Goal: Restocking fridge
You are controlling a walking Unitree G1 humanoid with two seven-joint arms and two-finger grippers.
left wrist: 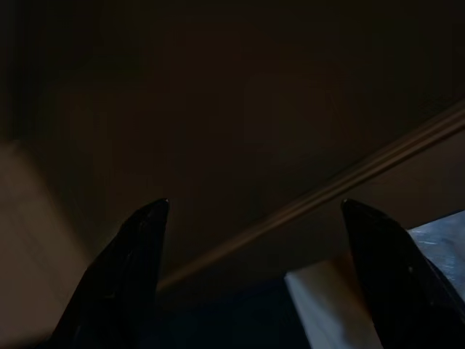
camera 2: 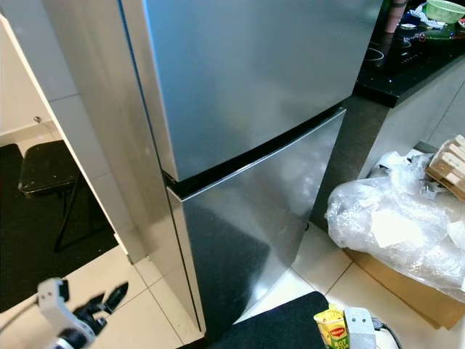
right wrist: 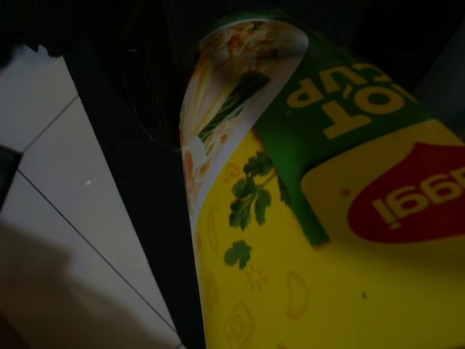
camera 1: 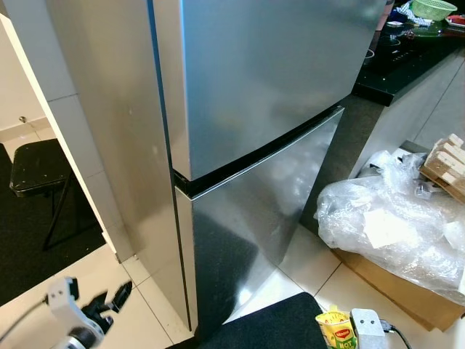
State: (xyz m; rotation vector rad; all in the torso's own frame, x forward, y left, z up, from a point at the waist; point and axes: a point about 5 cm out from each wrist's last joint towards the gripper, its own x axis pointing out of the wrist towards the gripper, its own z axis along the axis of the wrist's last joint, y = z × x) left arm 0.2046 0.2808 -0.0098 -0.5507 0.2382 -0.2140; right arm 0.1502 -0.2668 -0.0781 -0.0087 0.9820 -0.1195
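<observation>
Here: fridge (camera 1: 247,109) straight ahead, both doors shut. Right gripper (camera 1: 356,329) low, holding yellow noodle cup (camera 1: 336,329) near fridge base. Left gripper (camera 1: 109,302) low beside fridge, fingers spread wide.

The yellow and green noodle cup (right wrist: 327,218) carries a red Maggi badge, its first letter cut off, and yellow lettering reading "HOT CUP", partly cut off.

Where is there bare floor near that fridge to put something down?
Bare tile lies left of the fridge, between it and the black stool, around the left gripper. A smaller bare patch sits between the fridge's lower door and the cardboard box. The right is crowded: plastic wrap heaped on the box.
</observation>
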